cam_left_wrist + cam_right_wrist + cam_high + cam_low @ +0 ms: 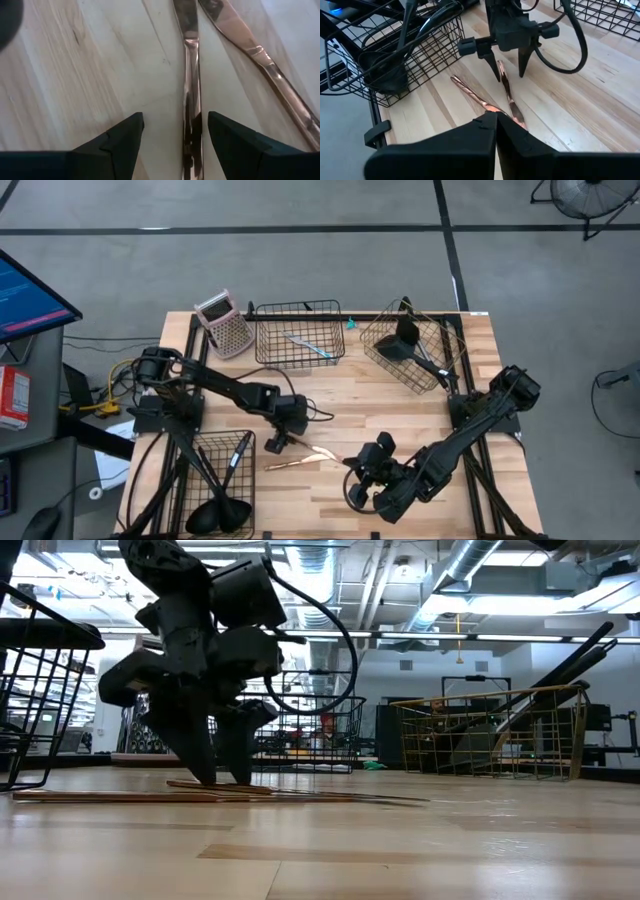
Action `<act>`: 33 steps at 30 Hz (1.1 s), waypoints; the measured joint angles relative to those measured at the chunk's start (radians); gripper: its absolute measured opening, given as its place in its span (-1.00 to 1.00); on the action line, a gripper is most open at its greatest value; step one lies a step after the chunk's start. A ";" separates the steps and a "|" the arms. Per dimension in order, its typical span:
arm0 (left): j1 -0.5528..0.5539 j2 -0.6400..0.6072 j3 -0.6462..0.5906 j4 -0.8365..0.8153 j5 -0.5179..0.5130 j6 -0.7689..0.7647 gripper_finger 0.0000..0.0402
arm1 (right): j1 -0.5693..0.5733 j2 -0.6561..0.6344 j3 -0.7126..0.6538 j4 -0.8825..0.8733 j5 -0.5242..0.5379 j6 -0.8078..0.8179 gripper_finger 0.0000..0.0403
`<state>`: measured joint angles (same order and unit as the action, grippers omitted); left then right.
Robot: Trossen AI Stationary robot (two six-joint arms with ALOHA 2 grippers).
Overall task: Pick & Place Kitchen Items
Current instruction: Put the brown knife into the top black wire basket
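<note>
Left wrist view: unmarked copper utensil (192,115) between open left gripper (175,137) fingers.

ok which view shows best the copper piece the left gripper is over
The left wrist view: the copper piece fills the frame, lying between the open left gripper. The right wrist view shows it farther off, under that gripper. The high view shows a thin streak; the low view only an edge-on line.
</note>
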<state>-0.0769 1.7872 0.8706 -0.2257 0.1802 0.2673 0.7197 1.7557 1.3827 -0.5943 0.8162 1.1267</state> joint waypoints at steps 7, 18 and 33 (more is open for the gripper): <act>0.047 0.003 -0.002 0.059 -0.047 -0.002 -0.01 | 0.000 0.000 0.000 0.000 0.000 0.000 -1.00; 0.121 0.007 -0.005 0.127 -0.093 -0.007 -0.08 | 0.000 0.000 0.000 -0.001 0.000 0.000 -1.00; 0.132 0.009 -0.006 0.164 -0.095 -0.010 -0.08 | 0.000 0.000 0.000 0.003 0.001 0.000 -1.00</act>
<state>0.0555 1.7958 0.8642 -0.0617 0.0855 0.2573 0.7192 1.7557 1.3827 -0.5917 0.8171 1.1267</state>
